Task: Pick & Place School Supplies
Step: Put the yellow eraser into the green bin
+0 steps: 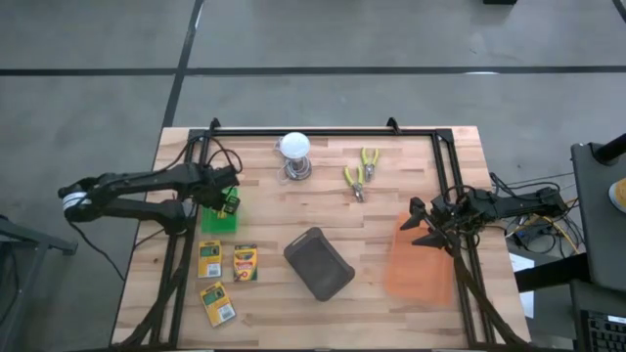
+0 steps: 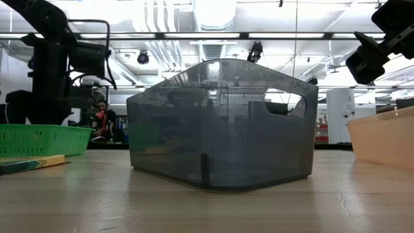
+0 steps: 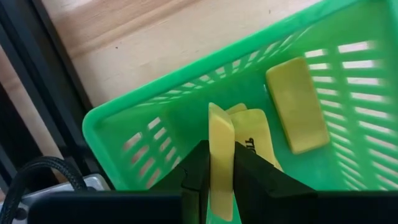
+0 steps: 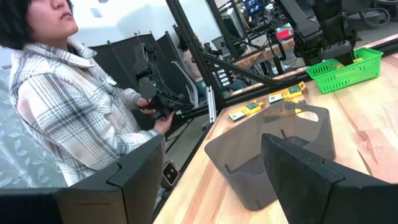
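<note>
My left gripper [image 3: 222, 180] hangs over the green basket [image 1: 219, 217] at the table's left and is shut on a flat yellow piece [image 3: 220, 143]. Two more yellow pieces [image 3: 297, 104] [image 3: 256, 142] lie on the basket's floor. Three green-and-yellow crayon boxes [image 1: 210, 259] [image 1: 245, 262] [image 1: 218, 303] lie flat on the wood, nearer than the basket. My right gripper [image 1: 419, 223] waits open at the table's right, level, above the orange bin [image 1: 416, 262]. In the right wrist view its fingers stand wide apart with nothing between them. My left gripper pinches the yellow piece between its two fingers [image 3: 198, 174], which press on its two flat faces near one end [image 3: 221, 168]. The fingers point down from above. The piece stands on edge, its free end [image 3: 217, 115] reaching past the fingertips into the basket.
A dark grey bin [image 1: 318, 262] stands at mid-table, and a white bulb on a metal base [image 1: 295, 152] and yellow-handled pliers [image 1: 360, 174] lie toward the far edge. A black frame [image 1: 323, 131] rims the table. A person [image 4: 62, 106] stands beyond the table.
</note>
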